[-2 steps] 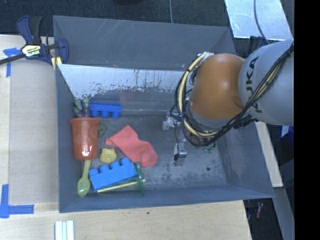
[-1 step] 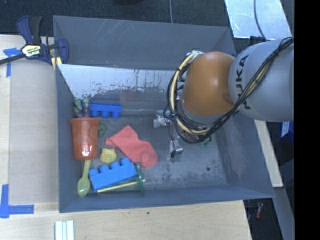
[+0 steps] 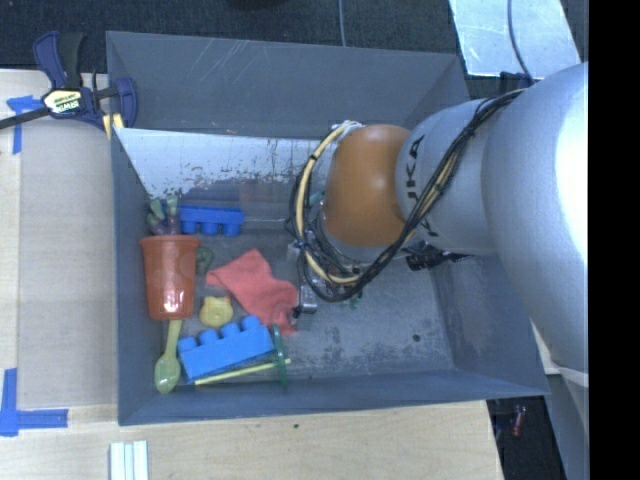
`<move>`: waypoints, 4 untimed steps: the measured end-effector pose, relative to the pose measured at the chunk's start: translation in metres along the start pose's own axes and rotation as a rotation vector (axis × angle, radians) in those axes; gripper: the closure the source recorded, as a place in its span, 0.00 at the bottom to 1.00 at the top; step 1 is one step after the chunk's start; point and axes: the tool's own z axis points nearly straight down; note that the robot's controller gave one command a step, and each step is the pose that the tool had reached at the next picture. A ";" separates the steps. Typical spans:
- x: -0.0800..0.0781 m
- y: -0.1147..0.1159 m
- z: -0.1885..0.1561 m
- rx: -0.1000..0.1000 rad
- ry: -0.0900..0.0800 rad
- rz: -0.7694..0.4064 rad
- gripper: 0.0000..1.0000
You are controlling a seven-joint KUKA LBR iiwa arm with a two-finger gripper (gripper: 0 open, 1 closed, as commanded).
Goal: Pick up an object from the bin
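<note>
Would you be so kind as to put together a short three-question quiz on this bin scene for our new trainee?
1. True or false: the orange cup lies in the right half of the bin.
2. Which thing lies nearest the gripper? A) the red cloth B) the yellow-green spoon C) the orange cup
3. How many blue bricks lie in the bin?

Key
1. False: it lies at the left side.
2. A: the gripper is at the cloth's right edge.
3. Two: the smaller blue brick by the far wall and the larger blue brick near the front.
</note>
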 end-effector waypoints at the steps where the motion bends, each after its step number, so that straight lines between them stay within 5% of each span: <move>1: -0.026 0.013 0.003 0.002 -0.012 -0.023 1.00; 2: -0.026 0.013 0.003 0.002 -0.012 -0.024 1.00; 3: -0.014 0.039 -0.054 0.004 -0.005 -0.035 1.00; 4: -0.015 0.029 -0.131 0.004 -0.006 -0.095 1.00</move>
